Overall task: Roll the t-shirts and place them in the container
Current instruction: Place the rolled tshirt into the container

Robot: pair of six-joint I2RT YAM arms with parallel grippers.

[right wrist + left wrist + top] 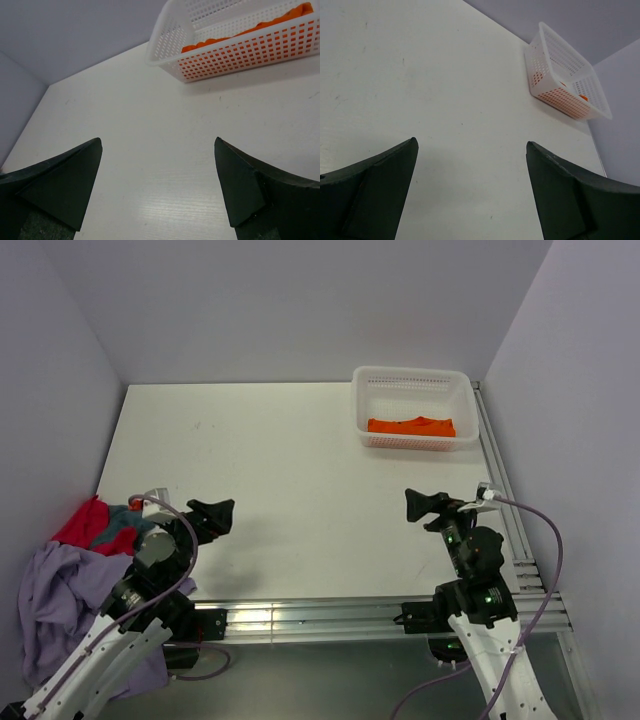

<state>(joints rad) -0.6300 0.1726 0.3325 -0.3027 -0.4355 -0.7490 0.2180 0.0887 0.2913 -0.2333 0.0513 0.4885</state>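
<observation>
Spread wide and gripping nothing at the left pincer (470, 145), high over the bare bench (290, 470). Likewise at the right pincer (157, 142): splayed, empty. Well apart from both, at the far right corner: a white mesh basket (410, 372) with an orange t-shirt (411, 426) inside. Just beside the left arm, heaped at the near left corner: lavender t-shirt (55, 590), red t-shirt (85, 525), grey-teal t-shirt (122, 530).
</observation>
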